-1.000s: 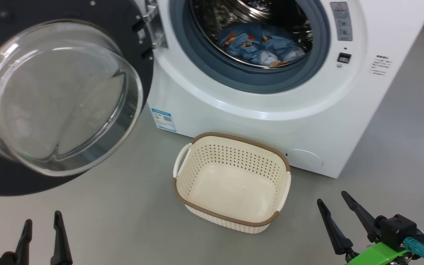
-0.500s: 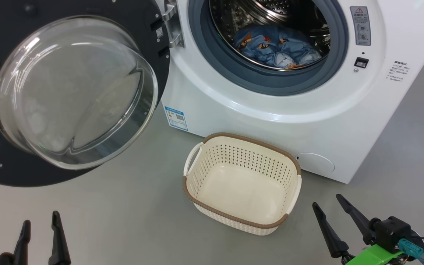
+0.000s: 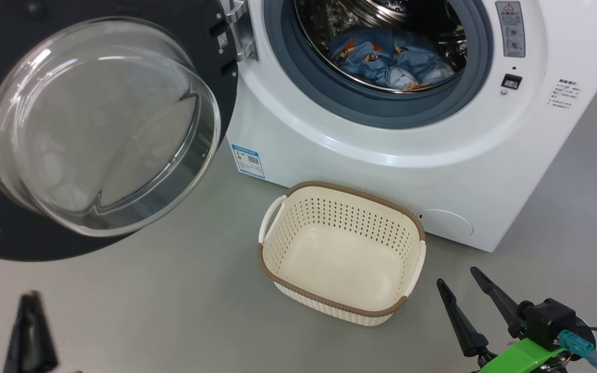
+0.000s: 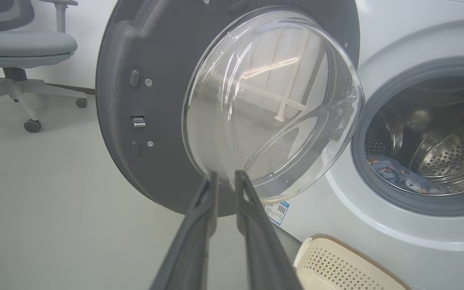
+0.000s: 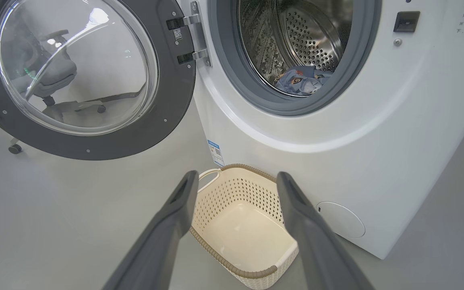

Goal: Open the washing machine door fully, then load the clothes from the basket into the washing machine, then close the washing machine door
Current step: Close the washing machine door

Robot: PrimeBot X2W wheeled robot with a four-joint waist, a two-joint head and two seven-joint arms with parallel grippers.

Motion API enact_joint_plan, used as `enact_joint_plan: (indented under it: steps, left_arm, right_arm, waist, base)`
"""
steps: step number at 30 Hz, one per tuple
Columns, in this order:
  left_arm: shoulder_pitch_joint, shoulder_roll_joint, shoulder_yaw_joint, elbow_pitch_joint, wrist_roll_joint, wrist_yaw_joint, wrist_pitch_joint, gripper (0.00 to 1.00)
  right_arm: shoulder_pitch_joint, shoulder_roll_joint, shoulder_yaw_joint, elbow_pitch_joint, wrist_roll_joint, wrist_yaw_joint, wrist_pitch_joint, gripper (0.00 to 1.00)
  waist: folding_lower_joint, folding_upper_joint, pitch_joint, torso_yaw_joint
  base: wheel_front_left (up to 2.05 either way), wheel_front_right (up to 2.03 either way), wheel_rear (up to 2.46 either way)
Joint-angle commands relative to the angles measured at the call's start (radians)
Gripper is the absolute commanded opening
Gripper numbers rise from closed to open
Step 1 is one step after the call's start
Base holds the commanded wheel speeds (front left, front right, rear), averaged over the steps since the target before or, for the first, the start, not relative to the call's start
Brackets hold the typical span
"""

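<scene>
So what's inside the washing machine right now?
Light blue clothes with orange cartoon prints lie low in the steel drum. The grey gasket hides their front edge.

I see a white washer, grey ring, blue sticker. Its door is black w/ clear glass. The clothes: blue w/ orange animals. Cream basket w/ rows of holes, brown rim.

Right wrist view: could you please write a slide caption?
Open right gripper facing the empty basket; clothes in the washing machine, door wide open.
</scene>
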Motion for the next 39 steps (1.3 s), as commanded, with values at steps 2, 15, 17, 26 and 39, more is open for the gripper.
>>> enact_joint_plan:
  steps: [2, 15, 17, 26, 39]
  left_arm:
    - [-0.078, 0.018, 0.071, -0.063, -0.034, -0.002, -0.006, 0.0]
    - [-0.352, 0.288, 0.264, -0.081, -0.391, -0.002, -0.006, 0.0]
    - [-0.401, 0.345, 0.288, -0.042, -0.465, -0.002, -0.006, 0.0]
    - [-0.643, 0.621, 0.258, 0.323, -0.83, -0.002, 0.082, 0.0]
    - [-0.848, 0.775, 0.1, 0.652, -0.985, -0.002, 0.405, 0.0]
  right_arm:
    - [-0.031, -0.008, 0.026, -0.022, 0.003, 0.001, -0.005, 1.0]
    - [-0.071, -0.007, 0.042, -0.022, -0.004, 0.001, -0.005, 1.0]
    - [-0.078, -0.005, 0.046, -0.021, -0.005, 0.001, -0.005, 1.0]
    - [-0.099, -0.008, 0.052, -0.022, -0.009, 0.001, -0.005, 1.0]
    - [-0.126, -0.029, 0.064, -0.018, -0.017, 0.001, -0.005, 1.0]
  waist:
    - [0.0, 0.0, 0.017, -0.007]
    - [0.0, 0.0, 0.082, -0.045]
    - [0.0, 0.0, 0.093, -0.054]
    - [0.0, 0.0, 0.139, -0.08]
    - [0.0, 0.0, 0.21, -0.062]
  base:
    - [0.0, 0.0, 0.0]
    - [0.0, 0.0, 0.0]
    - [0.0, 0.0, 0.0]
    - [0.0, 0.0, 0.0]
    - [0.0, 0.0, 0.0]
